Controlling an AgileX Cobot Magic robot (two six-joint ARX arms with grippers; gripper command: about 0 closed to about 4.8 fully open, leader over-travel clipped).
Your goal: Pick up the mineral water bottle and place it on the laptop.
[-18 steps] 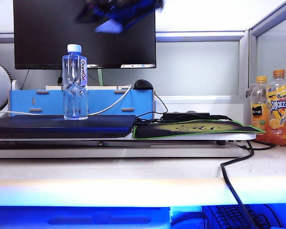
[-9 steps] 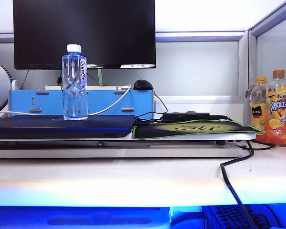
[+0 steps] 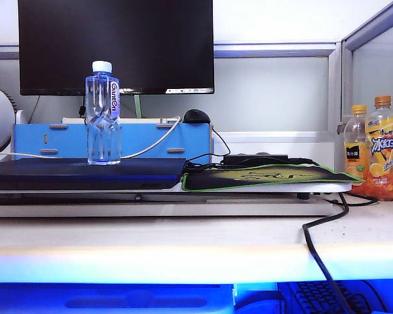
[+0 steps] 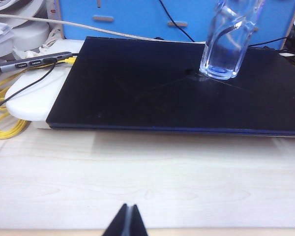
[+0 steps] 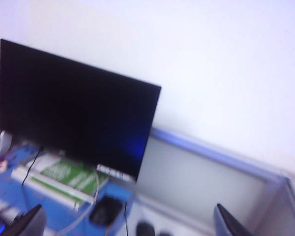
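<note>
The mineral water bottle point(image 3: 103, 112) is standing upright on the laptop point(image 3: 85, 174), white cap on top, its label lettering running vertically, and nothing is touching it. In the exterior view it is sitting at about nine o'clock of the scene, in front of the lower left part of the big black monitor point(image 3: 116, 44). No arm is showing in that view at all.

The left gripper point(image 4: 126, 223) is sitting low over the pale wooden desk point(image 4: 147, 182), its two dark fingertips pressed together into a single point. It is pointing level toward the laptop's near edge, well apart from it. From that wrist camera the bottle's clear base point(image 4: 222, 54) is resting on the glossy dark lid point(image 4: 152, 88), off toward one o'clock from the fingertips.

The right gripper point(image 5: 128, 223) is spread wide, one dark finger point(image 5: 29, 223) showing at each lower corner of its wrist picture, with nothing between them. It is tilted upward, looking at the monitor point(image 5: 73, 118) and the white wall behind rather than down at the desk; that picture is blurred.

Over at three o'clock in the exterior view, two orange-capped juice bottles point(image 3: 373, 147) are standing beside the green-edged mouse pad point(image 3: 262, 176).
</note>
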